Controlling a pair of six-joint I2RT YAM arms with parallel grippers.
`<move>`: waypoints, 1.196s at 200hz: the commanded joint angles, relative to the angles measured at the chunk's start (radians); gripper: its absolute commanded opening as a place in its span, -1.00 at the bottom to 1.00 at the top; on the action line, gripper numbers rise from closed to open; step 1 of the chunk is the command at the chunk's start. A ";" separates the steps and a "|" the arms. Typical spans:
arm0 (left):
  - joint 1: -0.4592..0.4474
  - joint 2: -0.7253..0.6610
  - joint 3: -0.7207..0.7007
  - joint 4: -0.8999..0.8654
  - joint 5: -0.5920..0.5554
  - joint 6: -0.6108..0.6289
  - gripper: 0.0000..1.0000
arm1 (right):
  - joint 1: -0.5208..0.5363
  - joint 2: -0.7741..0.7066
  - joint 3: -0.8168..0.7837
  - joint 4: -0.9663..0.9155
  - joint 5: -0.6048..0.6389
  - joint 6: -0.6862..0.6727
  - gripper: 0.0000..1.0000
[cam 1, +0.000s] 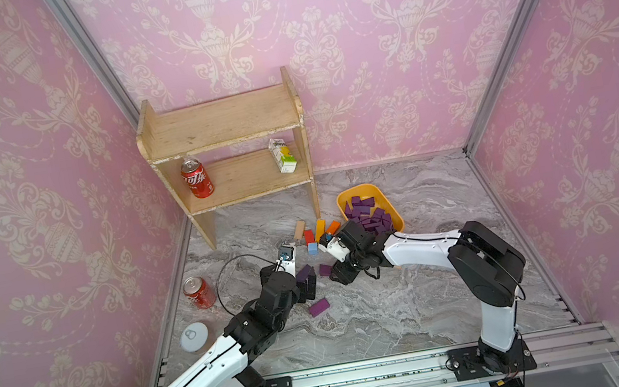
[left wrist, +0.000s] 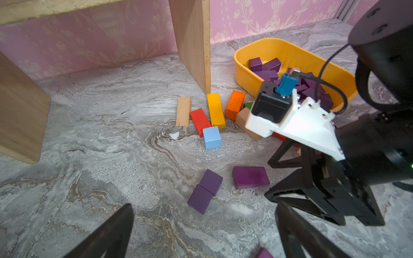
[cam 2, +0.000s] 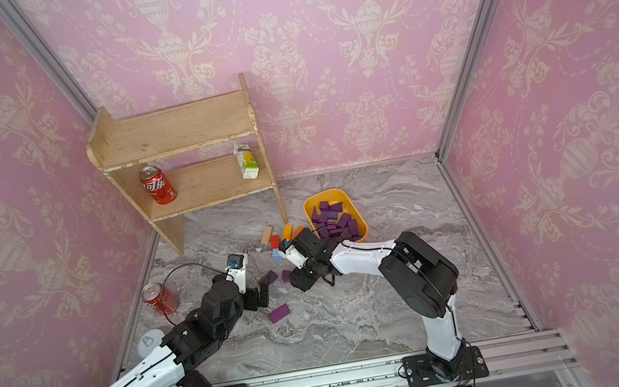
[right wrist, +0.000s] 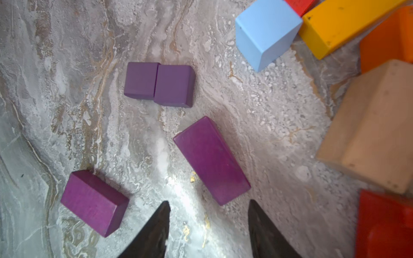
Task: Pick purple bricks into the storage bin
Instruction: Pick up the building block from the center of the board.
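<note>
While both arms bend low over the grey marble surface (cam 1: 401,306), the left fingers (left wrist: 111,234) stand wide apart and hold nothing. The right fingers (right wrist: 156,230) are apart too, with only bare surface between their tips.

One long dark-purple wooden brick (right wrist: 212,160) lies flat just in front of the right fingers, turned a bit sideways to them. Two small purple bricks (right wrist: 174,86) sit farther out from those tips, touching side by side. In the left wrist view the pair lies out in front of the left fingers. One more purple brick (cam 1: 319,306) lies near the left fingers, on the side nearer the arms' bases.

Farther back, past the right arm's wrist, sits the shallow yellow-orange plastic storage bin (cam 1: 357,189). It is well apart from both pairs of fingers, and a heap of purple bricks (cam 1: 370,214) lies inside it.

Between the bin and the fingers lie a light-blue wooden cube (left wrist: 211,137), a long yellow block (left wrist: 215,110), an orange block (left wrist: 234,103) and a red block (left wrist: 200,121).
</note>
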 commanded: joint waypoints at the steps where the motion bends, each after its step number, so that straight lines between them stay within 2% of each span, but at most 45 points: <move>1: 0.009 -0.027 -0.016 0.029 -0.023 -0.013 0.98 | 0.007 0.027 0.052 -0.045 0.017 -0.031 0.14; 101: 0.015 -0.023 -0.017 0.018 -0.047 0.001 0.98 | 0.016 0.152 0.178 -0.131 0.054 -0.063 0.12; 124: 0.016 -0.007 -0.024 0.039 -0.053 -0.007 0.99 | 0.018 0.173 0.193 -0.132 0.053 -0.068 -0.01; 180: 0.022 0.021 -0.008 0.035 -0.041 0.003 0.98 | 0.017 0.178 0.206 -0.130 0.074 -0.062 -0.53; 239: 0.031 -0.002 0.009 0.000 -0.034 0.004 0.98 | -0.008 0.019 0.134 -0.062 0.039 -0.007 -0.57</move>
